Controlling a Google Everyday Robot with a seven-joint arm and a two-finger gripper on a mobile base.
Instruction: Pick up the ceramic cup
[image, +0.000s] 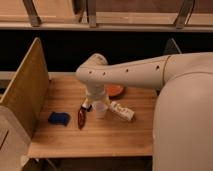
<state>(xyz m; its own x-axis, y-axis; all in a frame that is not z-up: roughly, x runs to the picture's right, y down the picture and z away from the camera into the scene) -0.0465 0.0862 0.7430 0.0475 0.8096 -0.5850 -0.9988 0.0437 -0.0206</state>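
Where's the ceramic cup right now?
In the camera view, the ceramic cup stands mid-table, just left of the white carton, right by the pincer.

Our robot's smooth off-white tubular arm (135, 74) has a row of small dark dots along it and a rounded elbow cap. The bulky pale rounded body shell (182, 120) is totally plain. Our gripper (96, 104), pale too, is over the middle of the light wooden tabletop (75, 135).

The wrist (93, 93) covers most of the claw (93, 103), down at the ceramic cup (100, 110). The arm (132, 74) hides the orange dish's (117, 91) far part, and the robot's body (185, 125) blocks our view of the table's (75, 139) right end.
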